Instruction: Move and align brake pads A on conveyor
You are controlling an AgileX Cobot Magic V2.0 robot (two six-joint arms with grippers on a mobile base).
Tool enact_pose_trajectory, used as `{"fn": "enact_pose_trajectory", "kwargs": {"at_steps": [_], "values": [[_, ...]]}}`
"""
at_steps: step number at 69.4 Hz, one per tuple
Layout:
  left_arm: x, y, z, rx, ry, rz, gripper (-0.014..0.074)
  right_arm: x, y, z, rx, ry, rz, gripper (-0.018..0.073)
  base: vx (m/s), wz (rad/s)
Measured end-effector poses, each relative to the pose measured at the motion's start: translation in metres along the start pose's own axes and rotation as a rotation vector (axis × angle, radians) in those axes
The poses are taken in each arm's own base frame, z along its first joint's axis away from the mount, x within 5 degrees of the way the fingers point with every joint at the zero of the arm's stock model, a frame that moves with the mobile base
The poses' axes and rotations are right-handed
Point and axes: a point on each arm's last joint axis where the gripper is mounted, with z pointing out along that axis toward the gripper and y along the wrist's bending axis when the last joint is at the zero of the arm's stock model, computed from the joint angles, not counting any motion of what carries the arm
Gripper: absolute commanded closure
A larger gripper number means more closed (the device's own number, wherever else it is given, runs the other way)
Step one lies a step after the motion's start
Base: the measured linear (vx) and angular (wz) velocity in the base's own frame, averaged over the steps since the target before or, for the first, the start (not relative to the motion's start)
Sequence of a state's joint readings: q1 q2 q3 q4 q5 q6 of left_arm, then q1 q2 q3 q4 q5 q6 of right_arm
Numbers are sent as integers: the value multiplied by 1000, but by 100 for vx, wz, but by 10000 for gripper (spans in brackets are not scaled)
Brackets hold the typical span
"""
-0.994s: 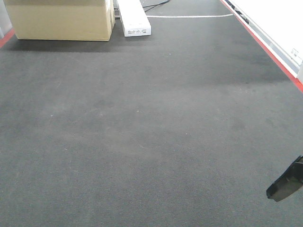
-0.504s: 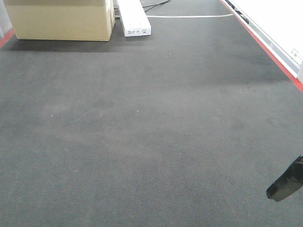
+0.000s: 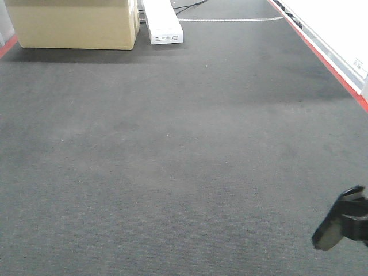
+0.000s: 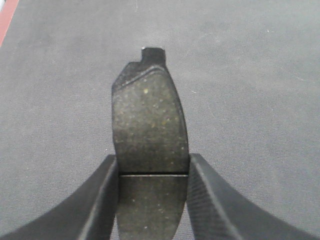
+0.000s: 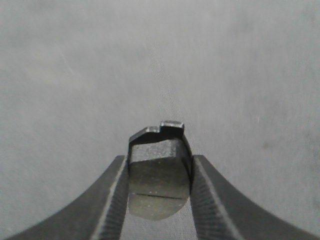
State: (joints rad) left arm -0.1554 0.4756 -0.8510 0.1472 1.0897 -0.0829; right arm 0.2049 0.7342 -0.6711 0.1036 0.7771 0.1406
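Left gripper (image 4: 153,167) pinches one brake pad (image 4: 149,120) edgewise, right gripper (image 5: 159,161) a second pad (image 5: 159,182), so I can lay both aligned.

— Where does the front view look from?
— High at the near end of the conveyor (image 3: 172,172), tilted down and facing along it toward 12 o'clock. A cardboard box (image 3: 75,26) sits far off at 11.
— And the wrist views?
— Each looks out between its own fingers, close over the belt. At 6 o'clock the left gripper (image 4: 152,157) pinches a brake pad (image 4: 150,115), and the right gripper (image 5: 158,159) a second brake pad (image 5: 159,177).
— What do they share?
— The belt's grey weave. A dark shape (image 3: 340,225) sits at 4 o'clock in the front view; it is my right gripper with its brake pad.
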Motion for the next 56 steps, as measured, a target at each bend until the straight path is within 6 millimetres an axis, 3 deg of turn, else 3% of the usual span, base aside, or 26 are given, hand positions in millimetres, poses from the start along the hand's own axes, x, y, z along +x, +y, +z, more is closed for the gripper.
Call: {"fn": "enact_pose_trajectory", "kwargs": {"at_steps": [13, 27, 43, 56], "values": [[0, 0, 0, 0, 0, 0, 602, -12, 1, 25, 21, 101, -4, 566, 0, 0], [0, 0, 0, 0, 0, 0, 602, -41, 5, 51, 35, 191, -54, 566, 0, 0], [0, 0, 0, 0, 0, 0, 602, -67, 8, 97, 54, 401, -109, 566, 0, 0], [0, 0, 0, 0, 0, 0, 602, -83, 8, 134, 61, 475, -123, 564, 0, 0]]}}
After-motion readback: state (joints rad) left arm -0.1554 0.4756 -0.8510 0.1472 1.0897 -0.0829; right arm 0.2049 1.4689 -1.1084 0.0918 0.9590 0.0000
